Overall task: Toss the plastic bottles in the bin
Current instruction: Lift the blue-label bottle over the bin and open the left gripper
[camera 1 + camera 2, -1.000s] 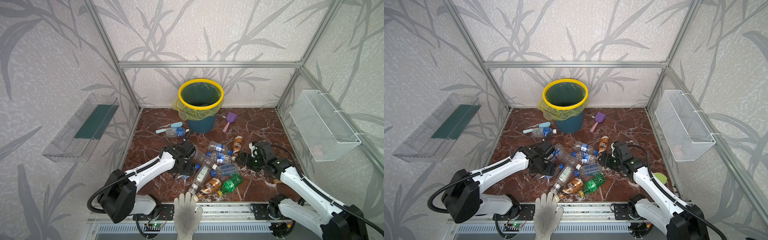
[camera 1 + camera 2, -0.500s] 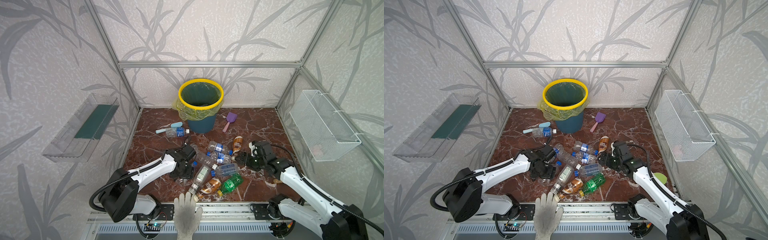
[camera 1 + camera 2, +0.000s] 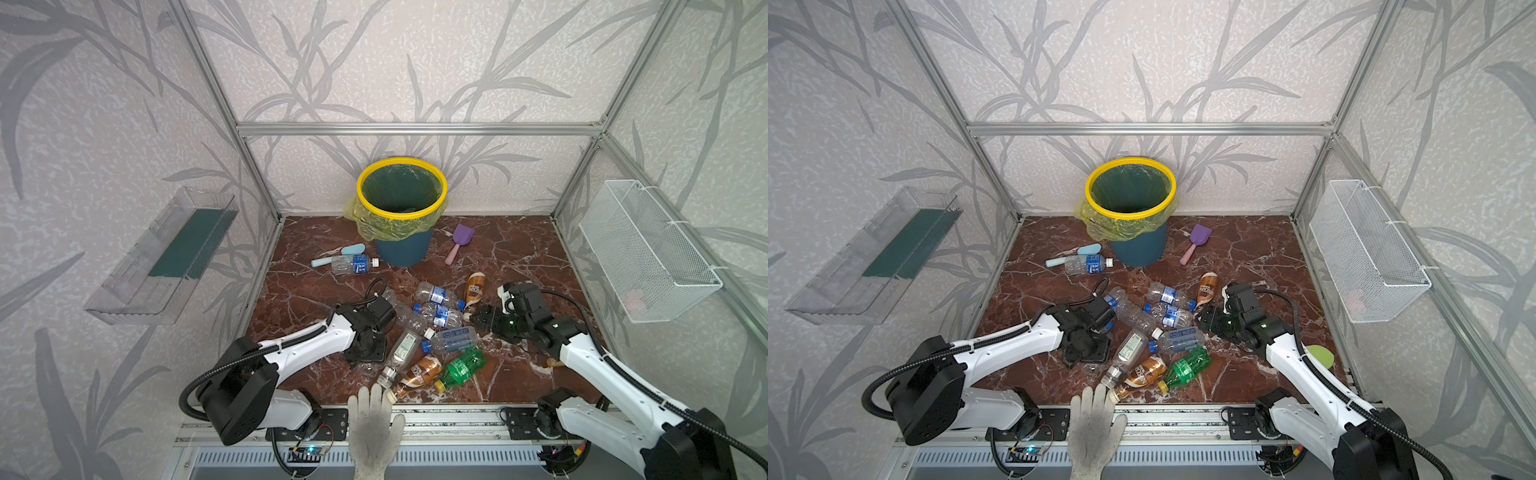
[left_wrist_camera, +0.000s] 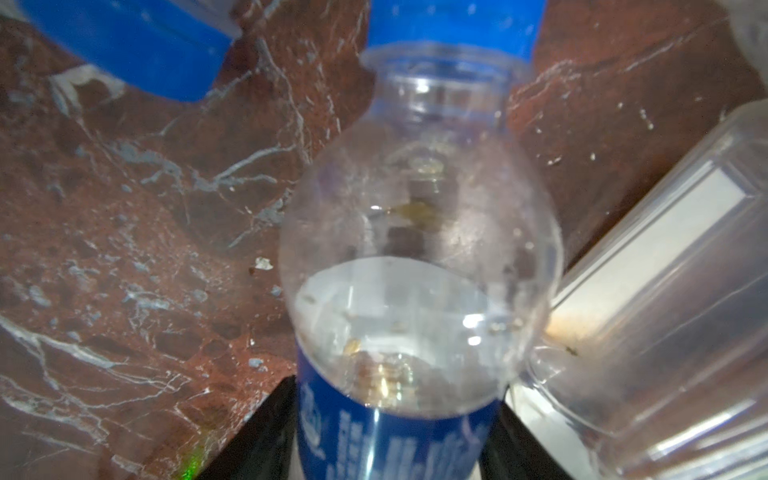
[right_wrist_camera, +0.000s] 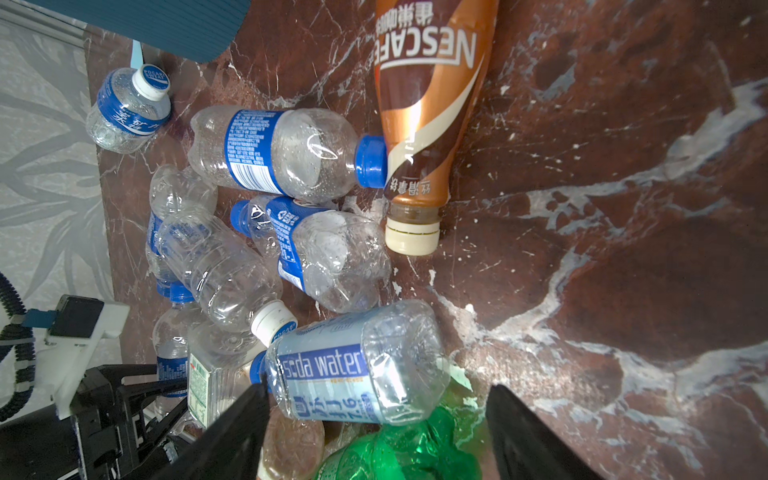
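Drawn nearer since the earlier frame, left gripper [image 3: 365, 355] clasps a clear blue-labelled plastic bottle [image 4: 415, 249] on the marble bench [image 3: 519, 257], bound for the yellow-rimmed teal bin [image 3: 402, 253]; right gripper [image 5: 376, 428] waits open.

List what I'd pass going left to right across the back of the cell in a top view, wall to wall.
clear tray → light-blue shovel → bin → purple shovel → wire basket
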`<action>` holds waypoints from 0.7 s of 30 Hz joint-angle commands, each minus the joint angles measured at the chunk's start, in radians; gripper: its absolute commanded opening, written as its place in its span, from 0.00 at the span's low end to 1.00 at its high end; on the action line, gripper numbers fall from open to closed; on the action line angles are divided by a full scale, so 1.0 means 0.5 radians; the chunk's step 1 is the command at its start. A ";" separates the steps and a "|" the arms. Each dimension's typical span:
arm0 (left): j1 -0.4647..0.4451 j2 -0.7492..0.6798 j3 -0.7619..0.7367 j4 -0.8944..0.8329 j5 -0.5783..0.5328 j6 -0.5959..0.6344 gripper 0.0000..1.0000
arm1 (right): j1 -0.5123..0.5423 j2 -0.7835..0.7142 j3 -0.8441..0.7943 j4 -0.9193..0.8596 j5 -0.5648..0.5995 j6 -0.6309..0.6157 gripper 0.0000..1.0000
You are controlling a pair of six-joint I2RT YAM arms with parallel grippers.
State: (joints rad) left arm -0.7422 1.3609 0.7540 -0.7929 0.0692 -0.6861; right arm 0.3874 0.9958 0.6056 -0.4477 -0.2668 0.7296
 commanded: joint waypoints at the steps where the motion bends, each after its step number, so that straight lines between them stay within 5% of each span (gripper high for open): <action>1: -0.033 -0.042 -0.068 -0.034 -0.046 -0.080 0.62 | 0.008 -0.016 -0.009 0.014 -0.010 -0.005 0.82; 21: -0.090 -0.613 -0.238 -0.166 -0.151 -0.398 0.53 | 0.011 0.039 0.017 0.045 -0.032 0.023 0.81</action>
State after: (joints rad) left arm -0.7849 1.0904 0.6373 -0.8265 0.0261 -0.8425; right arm 0.3874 1.0096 0.6056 -0.4358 -0.2718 0.7361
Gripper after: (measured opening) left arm 0.540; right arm 0.812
